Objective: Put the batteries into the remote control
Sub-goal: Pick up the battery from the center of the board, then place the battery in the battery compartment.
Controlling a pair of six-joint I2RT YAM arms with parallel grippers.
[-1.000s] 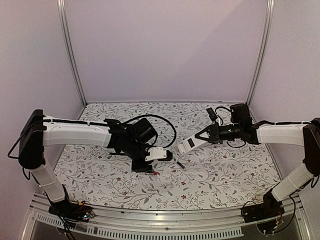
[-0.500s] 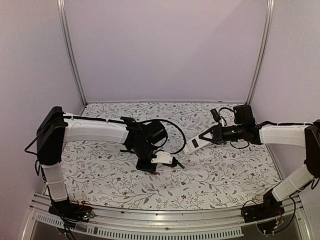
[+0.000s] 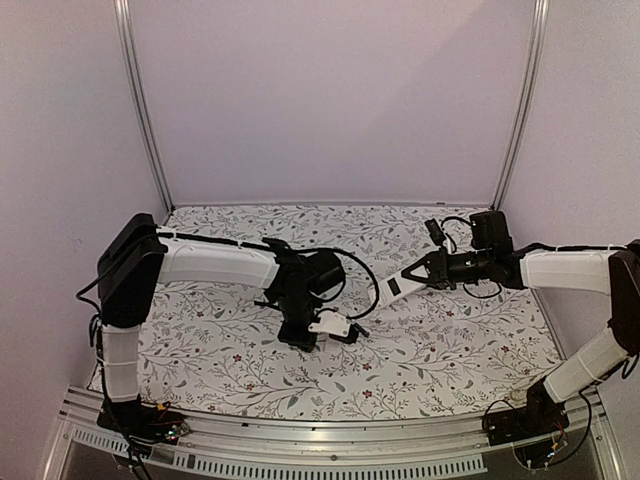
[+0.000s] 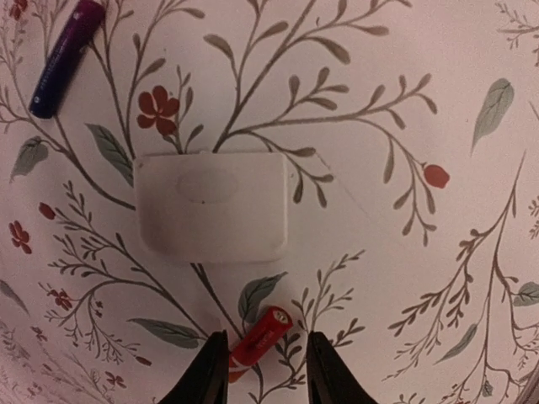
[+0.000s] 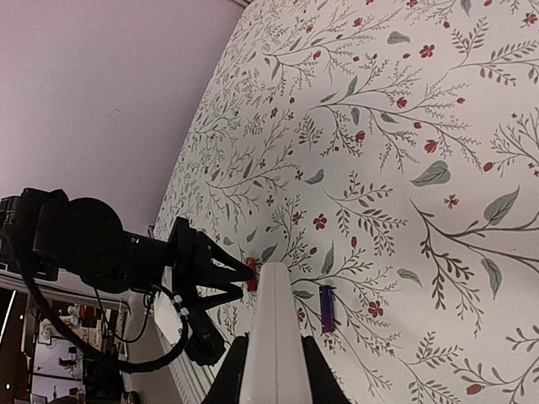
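A red battery (image 4: 268, 330) lies on the flowered table cloth between the two fingertips of my left gripper (image 4: 261, 370), which is open and straddles it low over the table. A second battery (image 4: 66, 56), purple-looking, lies apart at the far left of the left wrist view. My right gripper (image 5: 276, 370) is shut on the white remote control (image 5: 274, 320), seen edge-on and held in the air. In the top view the remote (image 3: 393, 288) sticks out to the left of the right gripper (image 3: 425, 272), right of the left gripper (image 3: 350, 332).
A small white battery cover (image 4: 212, 206) lies flat just beyond the red battery. In the right wrist view the purple battery (image 5: 327, 307) and the red one (image 5: 251, 275) lie either side of the remote's tip. Grey walls and metal posts (image 3: 140, 110) enclose the table.
My left arm has reached to the right and come down over the red battery. My right gripper has drawn the remote slightly to the right.
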